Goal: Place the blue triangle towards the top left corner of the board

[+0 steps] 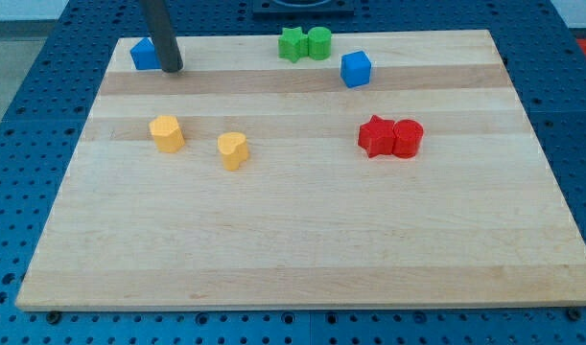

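Note:
The blue triangle [143,55] lies in the top left corner of the wooden board [302,240], partly hidden behind my rod. My tip [173,70] rests on the board just to the right of the triangle, touching or almost touching its right side.
A blue cube [355,69] sits at the top, right of centre. Two green blocks [293,44] [318,42] stand side by side at the top centre. A red star-like block [375,136] and a red cylinder [407,138] touch at the right. A yellow block [166,133] and a yellow heart [232,150] lie at the left.

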